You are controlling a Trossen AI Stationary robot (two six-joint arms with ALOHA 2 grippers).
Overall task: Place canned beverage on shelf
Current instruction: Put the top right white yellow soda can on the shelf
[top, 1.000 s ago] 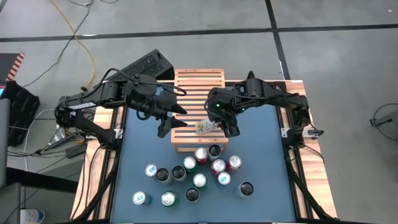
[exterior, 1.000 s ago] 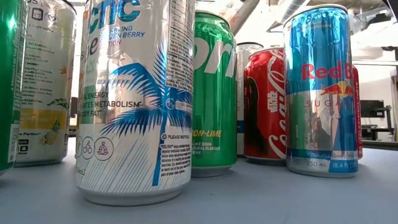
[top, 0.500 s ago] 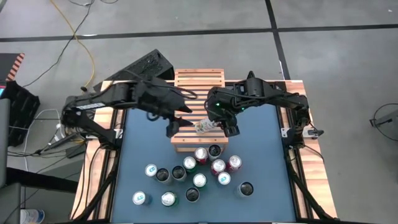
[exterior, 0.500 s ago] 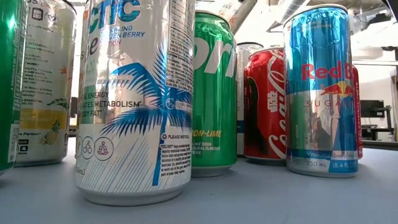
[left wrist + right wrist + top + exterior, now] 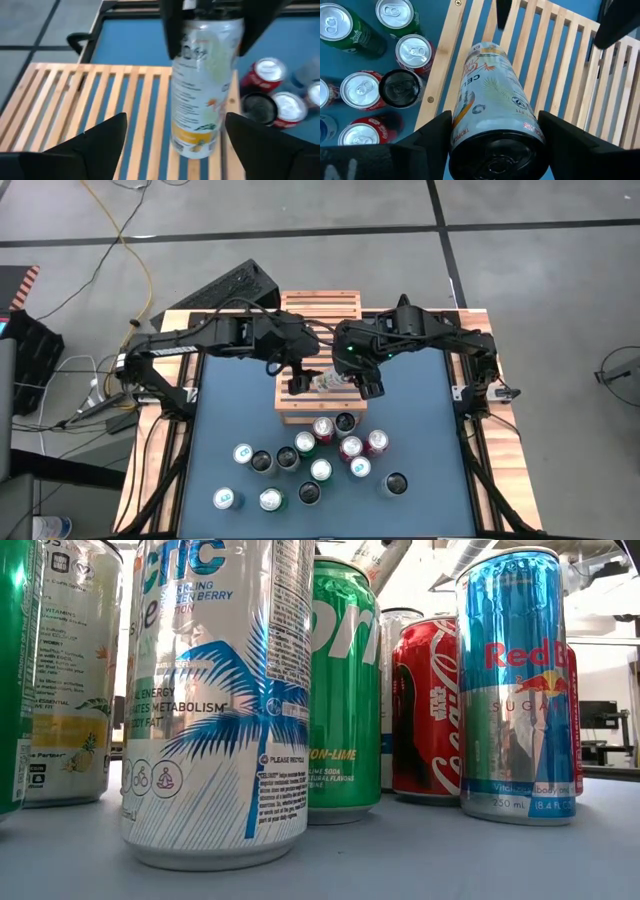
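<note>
Right end effector point(image 5: 492, 150) pinches pale can point(image 5: 492, 115), tilted over near edge of shelf point(image 5: 560, 45); wrist view alone shows its fingers clamped on can's sides. Left end effector point(image 5: 172, 145) spread wide, facing same can, not touching. High view adds can cluster point(image 5: 320, 455) on blue worktop point(image 5: 420, 420). Low view shows only standing cans.

Your two arms are matte black, built of chunky jointed segments with thin black cables looped along them. The left arm's long link carries white lettering. A small green light glows on the right arm, and each end effector's fingers are broad dark wedges.
</note>
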